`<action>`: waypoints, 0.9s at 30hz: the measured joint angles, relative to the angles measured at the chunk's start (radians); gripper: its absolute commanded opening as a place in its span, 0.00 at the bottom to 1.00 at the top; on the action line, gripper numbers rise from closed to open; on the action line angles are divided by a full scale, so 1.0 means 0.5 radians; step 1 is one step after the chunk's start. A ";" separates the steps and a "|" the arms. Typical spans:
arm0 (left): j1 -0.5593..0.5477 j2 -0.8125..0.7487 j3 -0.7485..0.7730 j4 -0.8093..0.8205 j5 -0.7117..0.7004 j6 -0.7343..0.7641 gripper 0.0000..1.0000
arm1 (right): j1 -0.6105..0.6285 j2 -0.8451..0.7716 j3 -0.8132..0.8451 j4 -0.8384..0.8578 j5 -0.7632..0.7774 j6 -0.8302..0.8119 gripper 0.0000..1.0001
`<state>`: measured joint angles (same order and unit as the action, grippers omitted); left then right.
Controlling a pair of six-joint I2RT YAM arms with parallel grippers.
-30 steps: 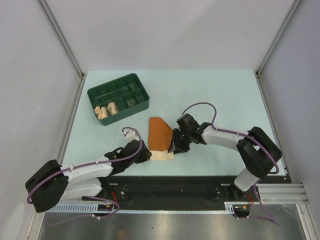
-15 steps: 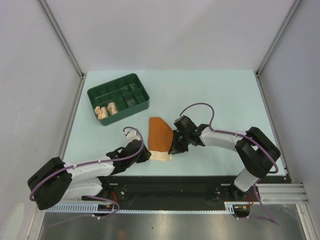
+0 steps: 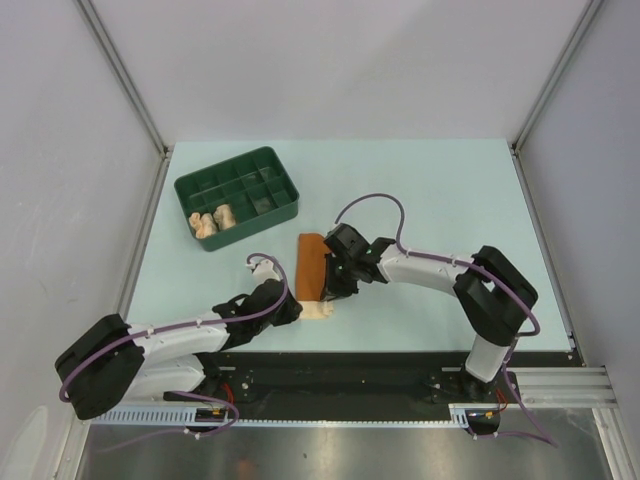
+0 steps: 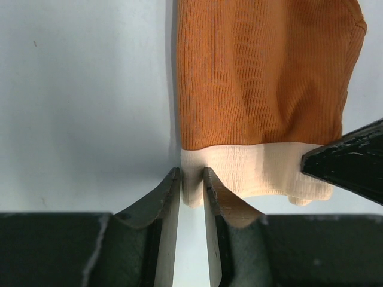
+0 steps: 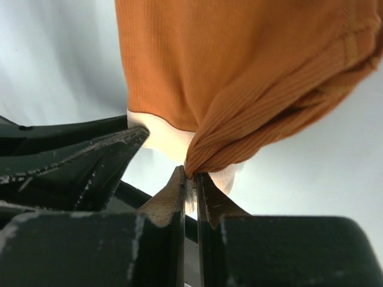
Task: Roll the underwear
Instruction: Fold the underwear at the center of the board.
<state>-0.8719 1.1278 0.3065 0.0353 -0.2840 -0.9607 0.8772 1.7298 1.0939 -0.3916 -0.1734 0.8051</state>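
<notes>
The rust-orange underwear (image 3: 310,266) with cream edging lies folded on the table near the front middle. It fills the left wrist view (image 4: 257,78) and the right wrist view (image 5: 239,78). My left gripper (image 4: 191,179) is shut on its cream waistband at the near left corner. My right gripper (image 5: 190,176) is shut on a bunched fold of the orange cloth, lifted over the garment. In the top view the left gripper (image 3: 296,308) is at the near edge and the right gripper (image 3: 326,290) is over the garment's right side. Two rolled pale garments (image 3: 212,220) sit in the tray.
A dark green compartment tray (image 3: 262,168) stands at the back left of the table. Grey walls with metal rails close in the sides and the back. The black base rail runs along the near edge.
My right gripper has moved left with the garment's right edge, folding it over, so the orange cloth looks narrower. The left gripper has stayed on the waistband.
</notes>
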 measured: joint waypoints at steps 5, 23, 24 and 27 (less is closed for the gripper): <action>0.000 0.000 0.000 0.002 0.000 0.003 0.27 | 0.050 0.137 0.142 -0.031 0.003 -0.033 0.00; 0.000 0.000 -0.009 0.025 0.000 0.037 0.27 | 0.146 0.433 0.425 -0.062 -0.040 -0.079 0.00; 0.000 0.000 -0.009 0.026 0.000 0.038 0.27 | 0.146 0.438 0.429 -0.061 -0.043 -0.079 0.00; 0.001 0.000 -0.011 0.024 -0.003 0.039 0.28 | 0.148 0.461 0.447 -0.061 -0.056 -0.080 0.04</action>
<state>-0.8715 1.1278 0.3012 0.0471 -0.2855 -0.9413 0.9512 1.9602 1.3174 -0.4221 -0.2016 0.7650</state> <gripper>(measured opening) 0.267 0.097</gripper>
